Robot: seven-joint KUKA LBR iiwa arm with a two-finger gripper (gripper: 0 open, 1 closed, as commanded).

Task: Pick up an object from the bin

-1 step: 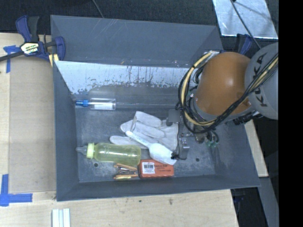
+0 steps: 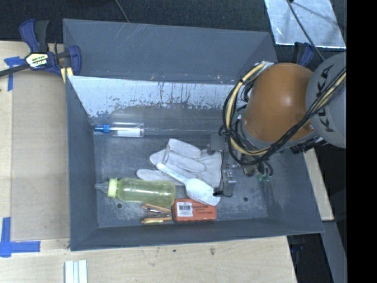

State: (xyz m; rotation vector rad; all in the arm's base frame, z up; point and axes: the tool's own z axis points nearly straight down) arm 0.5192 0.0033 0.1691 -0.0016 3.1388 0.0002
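Observation:
My gripper (image 2: 222,188) hangs low at the right of the bin floor, its dark fingers pointing down beside the right end of a white glove (image 2: 184,161). A white spoon-like piece (image 2: 199,188) lies just left of the fingertips, touching or nearly touching them. Below it an orange box with a barcode label (image 2: 193,210) rests against the front wall. Whether anything sits between the fingers is hidden.
A yellow-green baby bottle (image 2: 141,190) lies at the front left, with brown pencil-like sticks (image 2: 154,214) beneath it. A clear tube with a blue cap (image 2: 121,130) lies along the back wall. The arm's orange dome and cables overhang the bin's right side.

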